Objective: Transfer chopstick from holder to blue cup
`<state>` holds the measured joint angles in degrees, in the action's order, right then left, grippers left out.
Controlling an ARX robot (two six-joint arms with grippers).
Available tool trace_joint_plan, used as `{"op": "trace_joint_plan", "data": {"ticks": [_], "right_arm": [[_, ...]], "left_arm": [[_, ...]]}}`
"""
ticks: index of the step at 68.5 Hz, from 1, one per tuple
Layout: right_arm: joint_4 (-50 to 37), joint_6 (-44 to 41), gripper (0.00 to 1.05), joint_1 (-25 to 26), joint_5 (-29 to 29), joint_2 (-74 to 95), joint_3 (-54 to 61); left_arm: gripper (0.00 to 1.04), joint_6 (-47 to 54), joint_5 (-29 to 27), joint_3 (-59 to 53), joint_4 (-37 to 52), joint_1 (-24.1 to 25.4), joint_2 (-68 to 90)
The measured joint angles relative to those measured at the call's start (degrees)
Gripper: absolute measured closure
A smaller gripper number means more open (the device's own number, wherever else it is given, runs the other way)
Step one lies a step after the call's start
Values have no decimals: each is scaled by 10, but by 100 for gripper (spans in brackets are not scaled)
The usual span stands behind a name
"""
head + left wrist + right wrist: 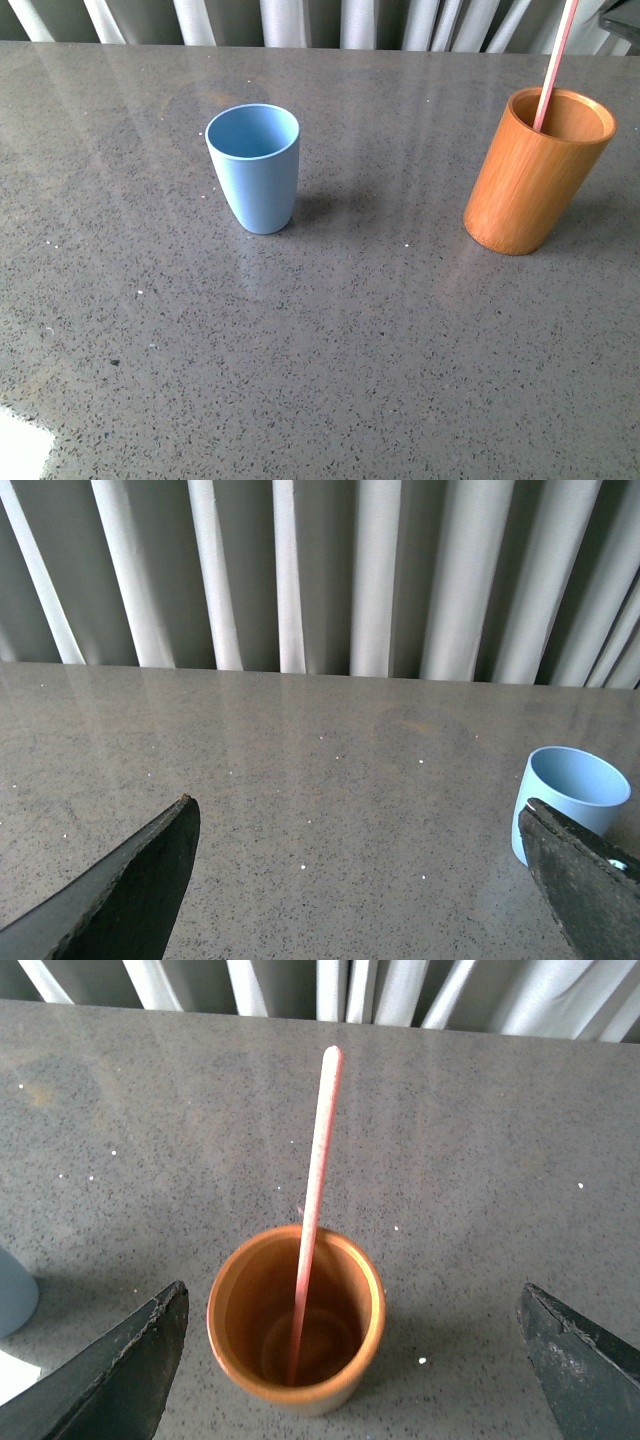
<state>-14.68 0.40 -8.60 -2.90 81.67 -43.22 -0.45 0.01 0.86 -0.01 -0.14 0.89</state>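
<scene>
The orange-brown holder stands at the right of the grey table, and one pink-red and white chopstick leans out of it past the picture's top edge. The empty light blue cup stands upright left of centre. In the right wrist view the holder sits between the wide-apart fingers of my open right gripper, the chopstick standing inside it, untouched. My left gripper is open over bare table, with the blue cup just behind one fingertip. Only a bit of my right arm shows in the front view.
A grey speckled table carries only the two vessels. Pale pleated curtains hang behind its far edge. A bright white patch lies at the near left corner. A dark bit of my right arm pokes in at the top right.
</scene>
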Motion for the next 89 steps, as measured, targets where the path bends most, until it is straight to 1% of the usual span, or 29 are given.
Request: {"op": "trace_joint_plan", "data": {"ticks": [10,31,64,82,85,89], "right_arm": [[0,8,9,-5,0,83,-74],[23,16,9,-7,-8,161,-172],[41,26,9,-2,-3,224,-238],[42,31,9,0,-3,234,-249],[42,32,10,0,-3,235,-249],[43,33,14,0,-3,236,-249]], "left_arm": [[9,0,0,0,0,0,0],[9,0,0,0,0,0,0],[9,0,0,0,0,0,0],[9,0,0,0,0,0,0],[9,0,0,0,0,0,0],[9,0,0,0,0,0,0]]}}
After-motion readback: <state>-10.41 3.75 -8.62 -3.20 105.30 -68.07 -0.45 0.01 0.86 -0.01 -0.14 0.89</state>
